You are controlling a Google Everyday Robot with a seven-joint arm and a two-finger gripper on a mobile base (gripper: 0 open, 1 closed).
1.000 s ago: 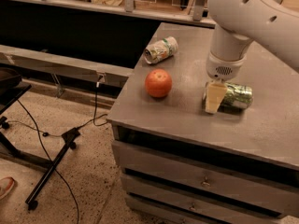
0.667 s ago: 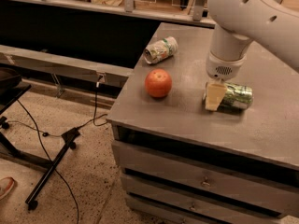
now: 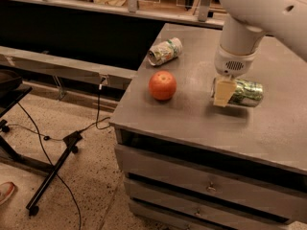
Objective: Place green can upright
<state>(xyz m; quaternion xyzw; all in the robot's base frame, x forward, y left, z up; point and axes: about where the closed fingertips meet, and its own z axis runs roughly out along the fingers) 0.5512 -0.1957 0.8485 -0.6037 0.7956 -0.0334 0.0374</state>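
Note:
The green can [image 3: 245, 93] is held on its side just above the grey table top [image 3: 192, 119], to the right of the orange fruit [image 3: 162, 85]. It is shiny green with pale markings. My gripper [image 3: 224, 96] hangs down from the white arm [image 3: 240, 37] and sits at the can's left end, right against it and low over the table. The gripper's pale front part covers that end of the can.
A paler whitish-green can [image 3: 165, 51] lies on its side at the table's back left. The table's left edge [image 3: 129, 99] drops to the floor, where cables and a black stand [image 3: 53, 176] lie. Drawers [image 3: 206, 186] are below the front edge.

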